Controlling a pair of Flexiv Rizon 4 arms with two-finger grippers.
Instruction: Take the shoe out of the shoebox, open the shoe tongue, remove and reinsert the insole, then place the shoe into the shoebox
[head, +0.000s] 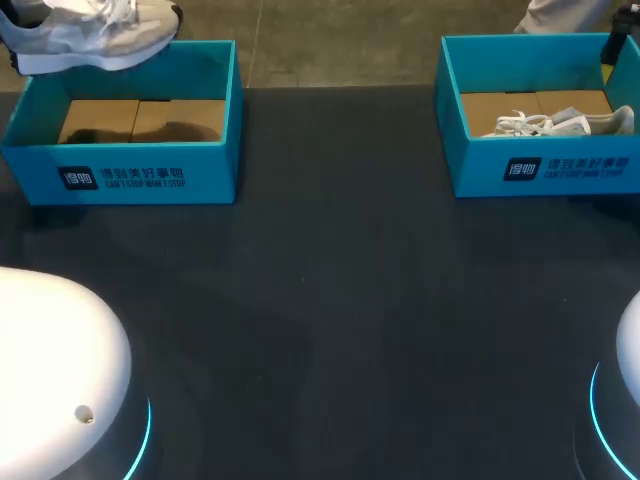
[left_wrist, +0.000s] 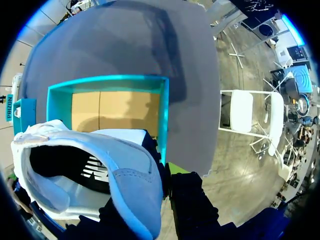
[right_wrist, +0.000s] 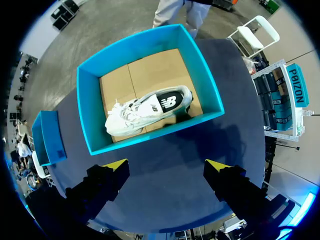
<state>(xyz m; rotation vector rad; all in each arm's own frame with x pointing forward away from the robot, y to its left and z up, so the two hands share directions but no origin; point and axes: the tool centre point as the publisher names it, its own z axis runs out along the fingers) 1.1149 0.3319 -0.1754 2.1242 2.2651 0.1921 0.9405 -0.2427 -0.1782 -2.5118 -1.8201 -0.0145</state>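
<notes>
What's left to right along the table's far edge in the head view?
left teal cardboard shoebox, brown floor bare → open stretch of dark table → right teal cardboard shoebox with a white lace-up shoe lying inside

A dark bench (head: 330, 300) carries two teal shoeboxes along its far side, well apart. The left shoebox (head: 150, 175) shows only its brown cardboard floor (head: 140, 120). A grey-and-white shoe (head: 90, 35) hangs above this box's far left corner, sole downward and clear of the rim. In the right shoebox (head: 540, 170) a white shoe (head: 560, 123) sits upright, laces loose. The left arm's white base (head: 50, 370) and the right arm's base (head: 628, 380) sit at the near corners, each ringed with blue light.
</notes>
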